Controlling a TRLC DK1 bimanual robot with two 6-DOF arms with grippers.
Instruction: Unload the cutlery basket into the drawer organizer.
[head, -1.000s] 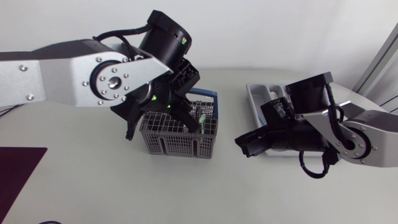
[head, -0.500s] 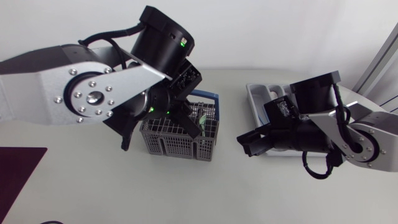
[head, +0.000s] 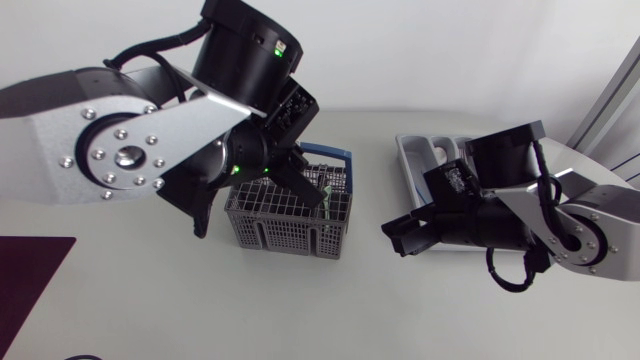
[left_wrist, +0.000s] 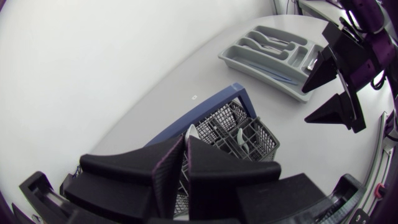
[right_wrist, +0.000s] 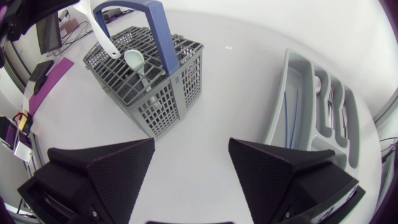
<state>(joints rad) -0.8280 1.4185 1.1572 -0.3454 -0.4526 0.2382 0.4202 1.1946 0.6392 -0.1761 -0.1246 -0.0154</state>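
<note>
The grey mesh cutlery basket (head: 290, 228) with a blue handle (right_wrist: 157, 25) stands mid-table. My left gripper (head: 303, 188) hovers over it, shut on a white utensil (right_wrist: 99, 28) whose lower end hangs just above the basket; its white tip (left_wrist: 192, 131) shows between the closed fingers. A pale green spoon (right_wrist: 138, 62) stands in a basket cell. The grey drawer organizer (head: 412, 160) lies to the right, with some cutlery in its slots. My right gripper (head: 405, 235) is open and empty, low between the basket and the organizer.
A dark purple mat (head: 25, 280) lies at the table's left edge. Bare tabletop stretches in front of the basket and between it and the organizer (right_wrist: 297, 74).
My left arm has risen over the basket, lifting the white utensil a little. The right arm has barely shifted.
</note>
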